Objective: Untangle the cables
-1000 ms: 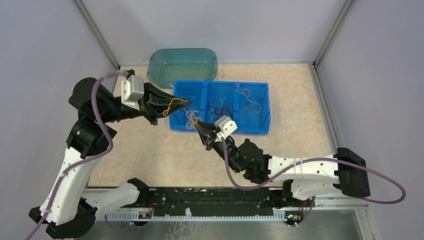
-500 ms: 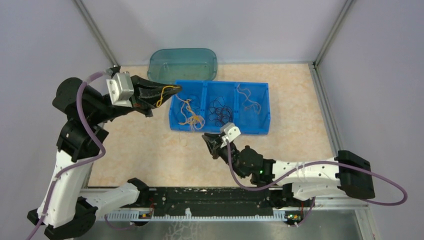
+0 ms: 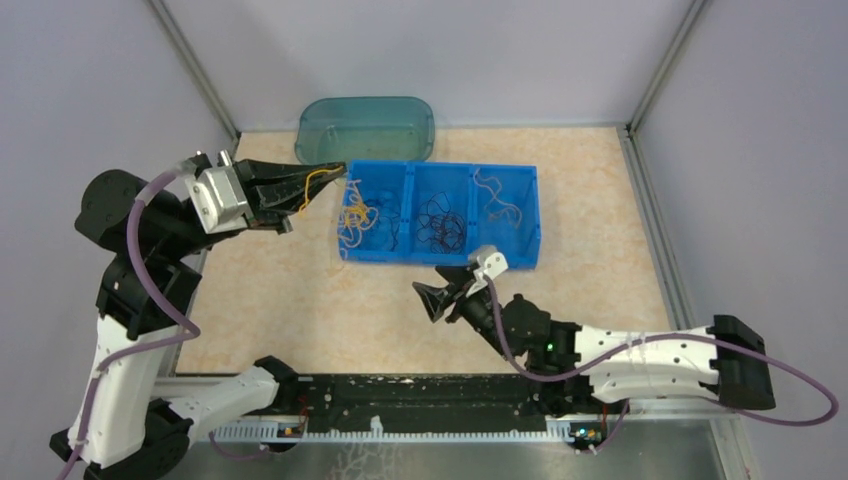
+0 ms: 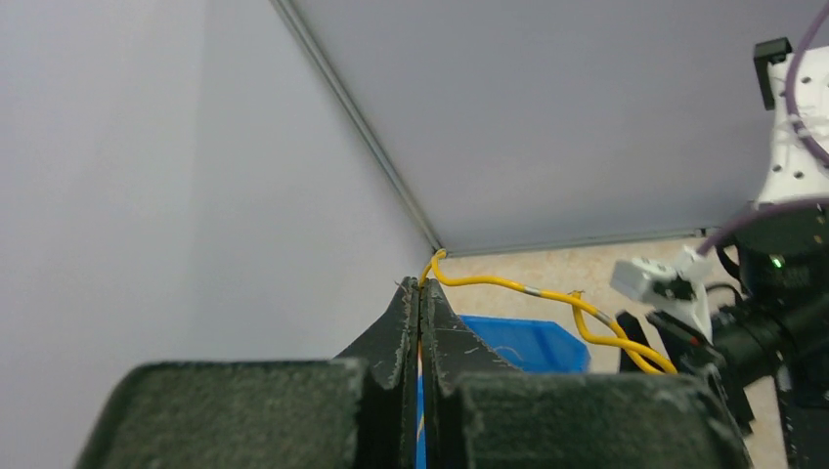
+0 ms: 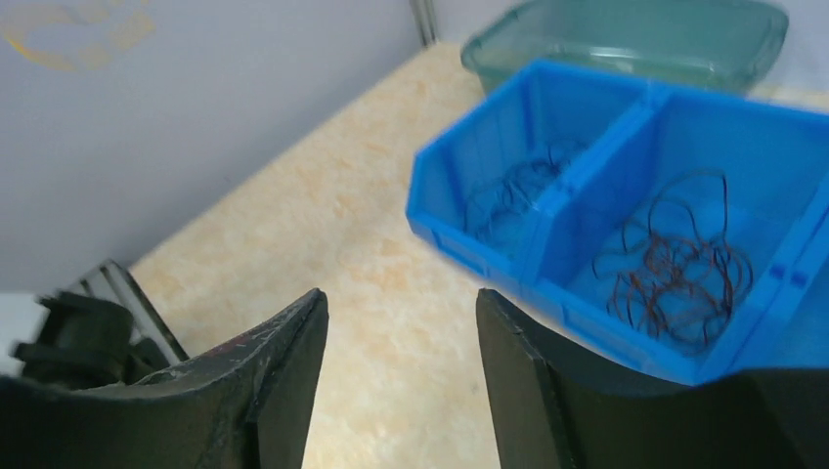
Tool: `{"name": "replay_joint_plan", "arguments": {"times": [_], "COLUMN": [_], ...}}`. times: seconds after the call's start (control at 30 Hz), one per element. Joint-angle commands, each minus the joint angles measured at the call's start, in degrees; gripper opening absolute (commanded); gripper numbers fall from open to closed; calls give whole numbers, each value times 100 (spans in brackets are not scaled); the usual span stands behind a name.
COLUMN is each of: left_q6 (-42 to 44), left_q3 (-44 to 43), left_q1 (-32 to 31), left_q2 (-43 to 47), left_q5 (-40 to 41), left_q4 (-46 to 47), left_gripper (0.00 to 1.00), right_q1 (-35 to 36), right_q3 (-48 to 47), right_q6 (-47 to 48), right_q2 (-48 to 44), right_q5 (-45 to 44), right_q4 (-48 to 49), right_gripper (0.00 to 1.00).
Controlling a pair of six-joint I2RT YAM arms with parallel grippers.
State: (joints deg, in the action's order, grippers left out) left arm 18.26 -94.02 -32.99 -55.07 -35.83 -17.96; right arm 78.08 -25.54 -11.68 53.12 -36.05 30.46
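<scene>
My left gripper (image 3: 340, 168) hangs above the table just left of the blue bin (image 3: 520, 262), shut on a yellow cable (image 3: 318, 182). In the left wrist view the jaws (image 4: 420, 285) are pressed together, and the yellow cable (image 4: 547, 293) arcs away to the right. It trails down toward a yellow-orange clump (image 3: 355, 215) in the bin's left compartment. Black wires (image 3: 443, 220) lie in the middle compartment, a pale orange one (image 3: 497, 205) in the right. My right gripper (image 3: 425, 302) is open and empty over the table in front of the bin (image 5: 489, 264).
A teal plastic container (image 3: 365, 128) stands behind the bin, against the back wall. Grey walls with metal rails close in the table at the back and on both sides. Bare table lies in front of the bin, under my right gripper (image 5: 401, 303).
My left gripper has drawn back to the left and up with the yellow cable. My right gripper has moved down and away from the bin toward the near edge and opened.
</scene>
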Motion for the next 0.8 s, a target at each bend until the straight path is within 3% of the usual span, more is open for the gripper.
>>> {"name": "replay_joint_plan", "arguments": {"times": [0.0, 0.17, 0.33, 0.53, 0.77], "left_q6": [-65, -139, -156, -178, -303], "left_q3": [78, 147, 158, 139, 113], "left_q1": [20, 21, 21, 21, 20], "left_q2": [34, 41, 37, 21, 9], "left_q5": [-628, -960, -1135, -1180, -1262], "left_q4": [-381, -515, -634, -622, -560], "left_gripper": [0, 0, 0, 0, 0], "right_q1": [-100, -388, -635, -663, -669], "right_q3": [-1057, -2134, -2525, -2641, -2657], "right_q6": [391, 448, 303, 231, 164], "right_q2": [-361, -75, 157, 329, 505], "right_q5": [518, 1765, 2688, 3078, 3132], "right_q4": [48, -474, -629, -803, -772], "right_gripper": [62, 67, 62, 46, 46]}}
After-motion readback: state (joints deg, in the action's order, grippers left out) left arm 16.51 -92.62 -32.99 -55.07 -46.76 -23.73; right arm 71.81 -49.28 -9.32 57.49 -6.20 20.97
